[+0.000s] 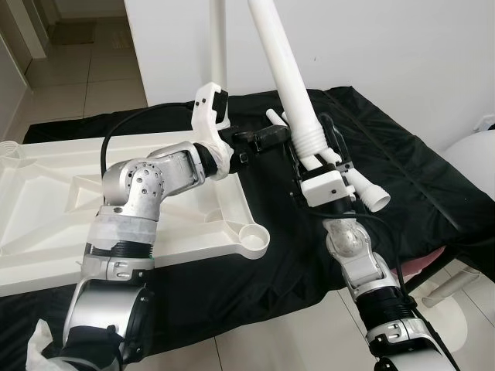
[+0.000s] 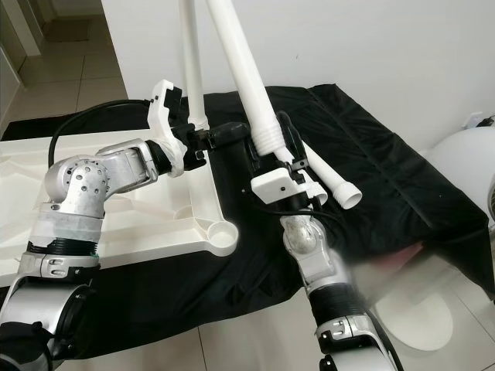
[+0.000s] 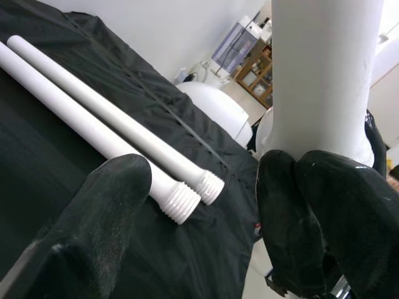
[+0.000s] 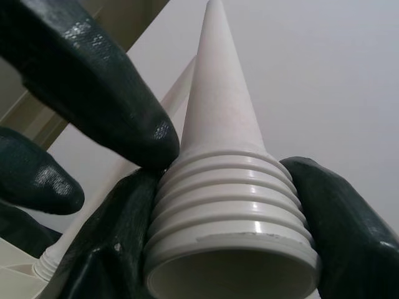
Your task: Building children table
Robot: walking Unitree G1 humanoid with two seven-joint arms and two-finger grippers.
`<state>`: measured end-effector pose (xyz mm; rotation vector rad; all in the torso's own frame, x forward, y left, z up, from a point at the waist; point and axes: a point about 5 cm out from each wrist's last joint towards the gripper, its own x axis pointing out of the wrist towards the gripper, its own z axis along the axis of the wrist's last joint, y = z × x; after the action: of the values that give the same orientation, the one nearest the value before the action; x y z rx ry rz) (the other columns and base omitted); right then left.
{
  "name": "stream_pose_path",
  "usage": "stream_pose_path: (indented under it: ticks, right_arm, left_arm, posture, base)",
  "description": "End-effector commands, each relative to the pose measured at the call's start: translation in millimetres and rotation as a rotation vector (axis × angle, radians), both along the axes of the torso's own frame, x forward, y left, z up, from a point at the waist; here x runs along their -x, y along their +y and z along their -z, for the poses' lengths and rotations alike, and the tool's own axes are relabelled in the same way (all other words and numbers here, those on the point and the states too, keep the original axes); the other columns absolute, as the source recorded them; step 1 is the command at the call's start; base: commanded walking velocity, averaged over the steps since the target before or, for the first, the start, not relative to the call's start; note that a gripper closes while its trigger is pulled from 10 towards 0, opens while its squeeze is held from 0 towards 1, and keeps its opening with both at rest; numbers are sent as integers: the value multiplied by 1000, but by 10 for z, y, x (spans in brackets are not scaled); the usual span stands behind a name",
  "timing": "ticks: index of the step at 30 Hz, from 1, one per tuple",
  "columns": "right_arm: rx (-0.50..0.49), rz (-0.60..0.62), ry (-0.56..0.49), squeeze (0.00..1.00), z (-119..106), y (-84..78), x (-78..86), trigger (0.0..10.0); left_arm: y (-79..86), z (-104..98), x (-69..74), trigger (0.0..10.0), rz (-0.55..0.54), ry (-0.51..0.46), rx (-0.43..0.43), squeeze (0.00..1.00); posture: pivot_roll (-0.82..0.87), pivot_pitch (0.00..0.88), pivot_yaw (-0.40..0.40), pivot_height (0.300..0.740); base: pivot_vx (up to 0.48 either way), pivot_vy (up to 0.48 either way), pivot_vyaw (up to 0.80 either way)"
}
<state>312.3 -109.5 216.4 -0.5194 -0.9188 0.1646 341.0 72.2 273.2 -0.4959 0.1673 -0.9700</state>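
Note:
The white table top (image 1: pixel 46 201) lies upside down on a black cloth (image 1: pixel 410 178). One white leg (image 1: pixel 220 46) stands upright at its far right corner. My right gripper (image 1: pixel 313 151) is shut on the threaded end of a second leg (image 1: pixel 282 62), which points up and leans left. My left gripper (image 1: pixel 267 139) reaches across from the left and is open; one finger (image 4: pixel 124 93) touches that leg just above the thread, and the leg is outside its gap. Two more legs (image 3: pixel 93 134) lie side by side on the cloth behind my right gripper.
An empty round socket (image 1: pixel 251 236) sits at the table top's near right corner. A white rounded object (image 1: pixel 473 154) stands on the right by the wall. Tiled floor (image 1: pixel 278 340) lies in front.

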Motion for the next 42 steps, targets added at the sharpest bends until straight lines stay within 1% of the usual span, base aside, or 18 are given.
stream_pose_path:
  ticks: [1,3,9,10,11,13,15,16,21,25,26,29,33,35,36,37,40,42]
  right_arm:
    - [18,-24,-27,0,-31,47,21,10000]
    - [38,-26,-8,0,38,59,26,10000]
    - [59,-36,13,0,105,88,34,10000]
    - [73,-42,22,0,140,107,39,10000]
    - [73,-42,22,0,140,107,39,10000]
    - [104,-61,41,0,211,151,56,10000]
    - [104,-61,41,0,211,151,56,10000]
    - [133,-82,51,0,264,187,82,10000]
    - [190,-123,68,0,372,244,153,10000]
    - [203,-132,69,0,399,243,180,10000]
    - [219,-144,71,0,434,238,220,10000]
    - [230,-152,74,0,458,234,248,10000]
    - [255,-181,78,0,525,232,348,10000]
    - [255,-181,78,0,525,232,348,10000]
    - [262,-188,79,0,545,227,371,10000]
    - [262,-188,79,0,545,227,371,10000]
    - [280,-196,76,0,569,193,414,10000]
    - [283,-196,75,0,570,189,417,10000]
  left_arm:
    - [-54,-83,80,10000,191,-51,83,0]
    - [-21,-129,69,10000,188,-49,113,0]
    - [18,-166,73,10000,197,-45,140,0]
    - [40,-198,76,10000,206,-43,170,0]
    - [40,-198,76,10000,206,-43,170,0]
    - [83,-256,71,10000,221,-31,230,0]
    - [83,-256,71,10000,221,-31,230,0]
    - [99,-279,60,10000,220,-27,248,0]
    - [112,-310,18,10000,210,-17,266,0]
    - [115,-319,-1,10000,203,-16,264,0]
    - [126,-321,-51,10000,179,-3,259,0]
    - [135,-321,-87,10000,163,6,255,0]
    - [200,-362,-205,10000,99,20,262,0]
    - [200,-362,-205,10000,99,20,262,0]
    - [228,-383,-242,10000,78,20,257,0]
    - [228,-383,-242,10000,78,20,257,0]
    - [404,-478,-413,10000,-35,39,262,0]
    - [441,-494,-443,10000,-58,48,268,0]
  posture:
    - [-41,16,22,740]
    - [-38,15,18,740]
    - [-37,19,14,740]
    - [-36,20,13,740]
    - [-36,20,13,740]
    - [-36,20,13,740]
    - [-36,20,13,740]
    - [-37,26,9,740]
    - [-39,27,9,740]
    - [-40,30,10,740]
    - [-47,31,12,740]
    - [-47,31,12,740]
    - [-55,35,13,740]
    - [-55,35,13,740]
    - [-55,35,13,740]
    - [-55,35,13,740]
    - [-61,41,14,740]
    - [-61,41,15,740]
  base:
    - [0,0,0]
    - [0,0,0]
    - [0,0,0]
    - [0,0,0]
    - [0,0,0]
    - [0,0,0]
    - [0,0,0]
    - [0,0,0]
    - [0,0,0]
    - [0,0,0]
    - [0,0,0]
    - [0,0,0]
    - [0,0,0]
    - [0,0,0]
    - [0,0,0]
    - [0,0,0]
    - [0,0,0]
    - [0,0,0]
